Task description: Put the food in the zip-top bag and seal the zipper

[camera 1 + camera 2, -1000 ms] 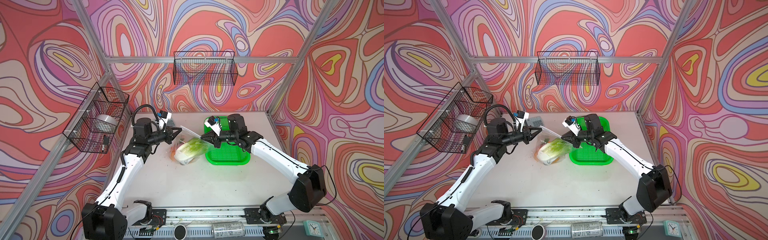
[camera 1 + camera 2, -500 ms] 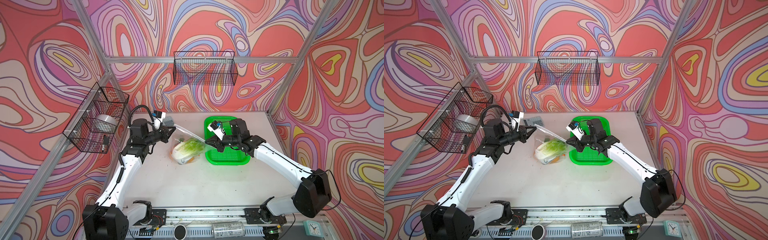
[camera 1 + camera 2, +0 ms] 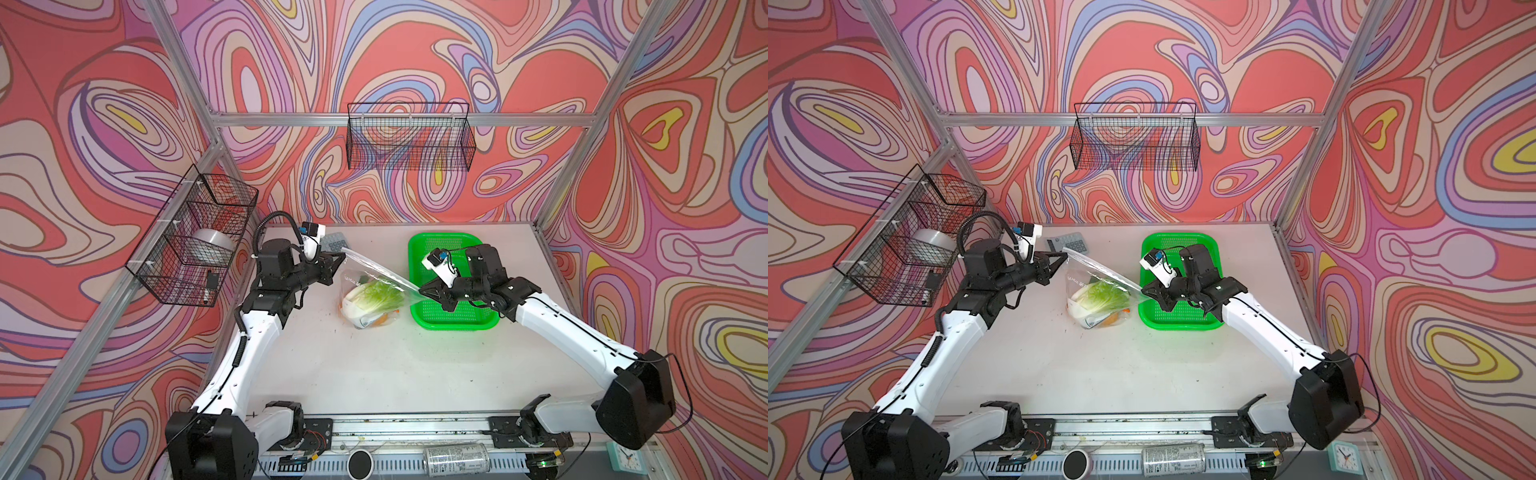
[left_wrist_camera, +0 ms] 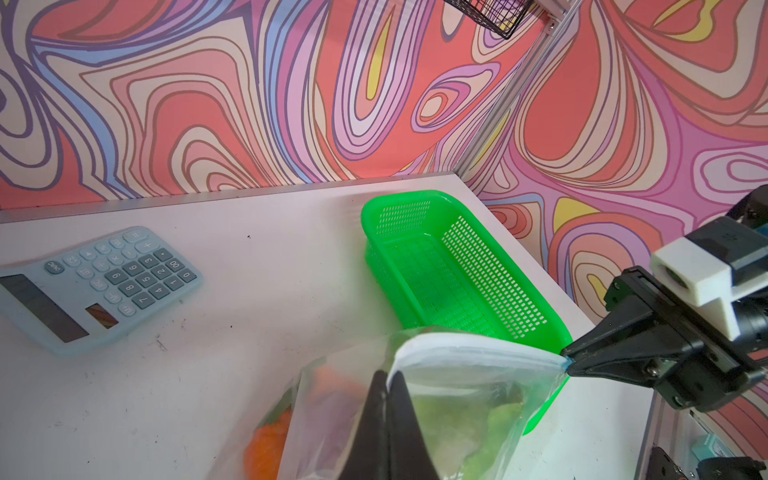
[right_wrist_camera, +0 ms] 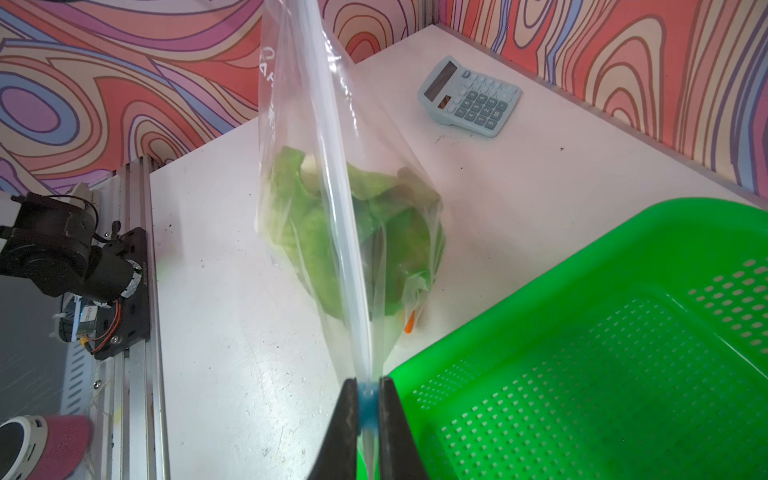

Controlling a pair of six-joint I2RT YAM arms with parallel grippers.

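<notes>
The zip-top bag hangs between both grippers, its bottom resting on the table. Inside it lies the food: pale-green cabbage and orange pieces; other items are blurred by the plastic. The white zipper runs taut along the top edge. My left gripper is shut on the bag's left top corner. My right gripper is shut on the light-blue slider at the zipper's right end.
A green perforated basket stands empty right of the bag, under the right gripper. A pale-blue calculator lies at the back left. Black wire baskets hang on the left and back walls. A can lies at the front rail.
The right gripper has drawn the slider toward the front, away from the left gripper. The left gripper shifted a little left, and the zipper edge now stretches longer and straighter.
</notes>
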